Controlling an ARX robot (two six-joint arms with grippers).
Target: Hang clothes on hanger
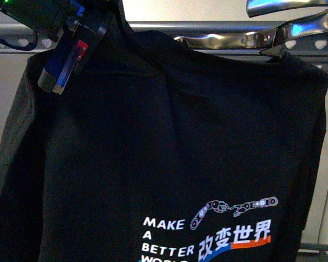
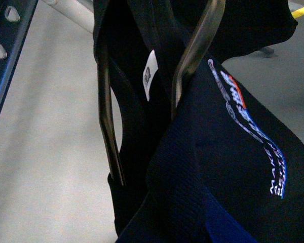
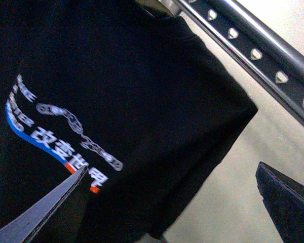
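Observation:
The black T-shirt (image 1: pixel 169 142) hangs spread across the front view, its white print and orange underline (image 1: pixel 235 234) low on the right. My left gripper (image 1: pixel 71 52) is shut on the shirt's upper left shoulder, close under the hanger's grey top rail (image 1: pixel 311 50). In the left wrist view, bunched black cloth (image 2: pixel 202 167) covers the jaws and the white neck label (image 2: pixel 149 73) shows. My right gripper (image 3: pixel 172 207) is open and empty beside the shirt's sleeve (image 3: pixel 207 116), below the rail with heart-shaped holes (image 3: pixel 253 55).
A shiny bent metal bar (image 1: pixel 224 39) lies along the shirt's top right shoulder, and shiny metal rods (image 2: pixel 109 126) run through the neck opening. The rail (image 2: pixel 5 50) is beside the left gripper. Pale floor (image 3: pixel 233 192) lies below.

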